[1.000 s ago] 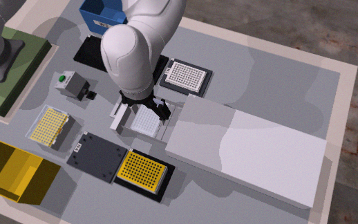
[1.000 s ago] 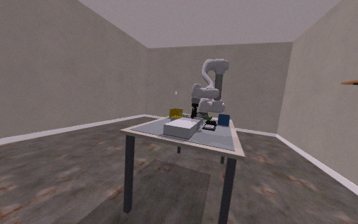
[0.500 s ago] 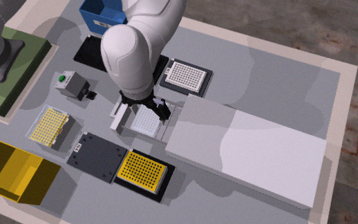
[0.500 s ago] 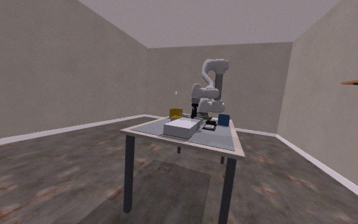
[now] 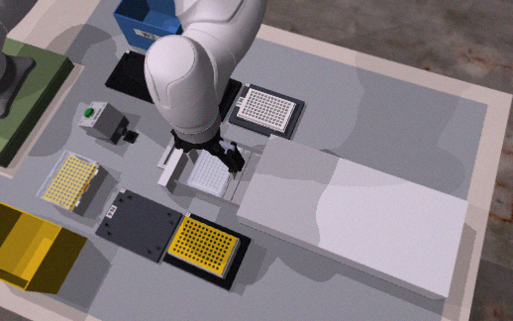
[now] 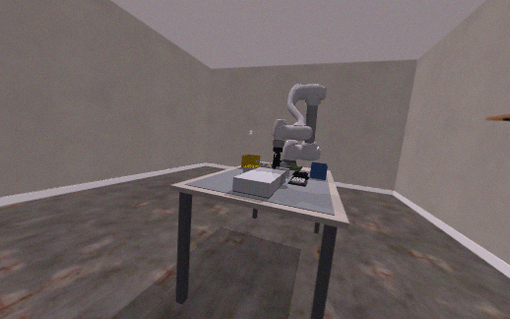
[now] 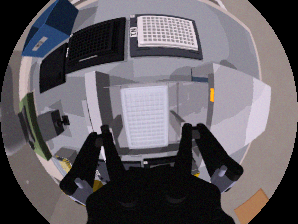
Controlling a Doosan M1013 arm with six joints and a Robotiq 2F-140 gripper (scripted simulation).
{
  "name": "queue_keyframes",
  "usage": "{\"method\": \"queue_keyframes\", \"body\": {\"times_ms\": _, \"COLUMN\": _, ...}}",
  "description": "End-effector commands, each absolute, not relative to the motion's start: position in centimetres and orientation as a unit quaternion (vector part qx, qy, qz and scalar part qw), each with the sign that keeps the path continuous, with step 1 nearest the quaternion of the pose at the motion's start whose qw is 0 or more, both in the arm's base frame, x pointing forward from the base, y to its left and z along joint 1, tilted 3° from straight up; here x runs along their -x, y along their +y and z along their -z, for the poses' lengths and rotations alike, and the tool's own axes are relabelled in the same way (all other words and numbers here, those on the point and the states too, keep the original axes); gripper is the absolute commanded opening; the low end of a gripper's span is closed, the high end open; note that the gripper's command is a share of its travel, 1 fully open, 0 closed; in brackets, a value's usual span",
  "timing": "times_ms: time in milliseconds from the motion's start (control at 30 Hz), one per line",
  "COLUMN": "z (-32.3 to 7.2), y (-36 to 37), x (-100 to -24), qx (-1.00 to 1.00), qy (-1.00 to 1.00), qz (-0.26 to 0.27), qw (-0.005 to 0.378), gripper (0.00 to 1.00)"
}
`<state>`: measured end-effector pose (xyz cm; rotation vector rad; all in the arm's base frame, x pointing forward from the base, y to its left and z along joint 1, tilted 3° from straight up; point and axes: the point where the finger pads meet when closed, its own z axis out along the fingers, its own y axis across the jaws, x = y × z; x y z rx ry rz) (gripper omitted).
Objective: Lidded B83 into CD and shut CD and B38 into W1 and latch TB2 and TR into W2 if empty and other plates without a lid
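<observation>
We find the gripper (image 5: pixel 221 155) spread and holding nothing, poised above the lidded clear plate (image 5: pixel 210 174), which lies in the pulled-out drawer (image 5: pixel 167 174) of the cooler (image 5: pixel 386 233) at the centre of the top view. In our judgement the step in hand is withdrawal: lift straight up so neither finger (image 7: pixel 108 151) drags the plate, confirm it sits flat inside the ribs, then push the drawer front squarely to shut it. The white plate (image 5: pixel 265 109) sits in its nest, upper centre.

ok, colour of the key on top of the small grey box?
Green: the round key on the grey box. Clearest in the top view.
</observation>
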<state>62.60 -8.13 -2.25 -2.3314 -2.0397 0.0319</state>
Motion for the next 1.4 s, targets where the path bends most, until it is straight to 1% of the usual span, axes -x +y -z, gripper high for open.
{"method": "queue_keyframes", "body": {"times_ms": 0, "z": 2.2, "y": -8.1, "x": -62.6, "qx": 0.752, "qy": -0.658, "qz": -0.01, "qw": 0.022, "gripper": 0.66}}
{"method": "queue_keyframes", "body": {"times_ms": 233, "z": 2.2, "y": -8.1, "x": -62.6, "qx": 0.752, "qy": -0.658, "qz": -0.01, "qw": 0.022, "gripper": 0.66}}
{"method": "queue_keyframes", "body": {"times_ms": 1367, "z": -1.8, "y": -8.2, "x": -62.8, "qx": 0.752, "qy": -0.658, "qz": -0.01, "qw": 0.022, "gripper": 0.66}}
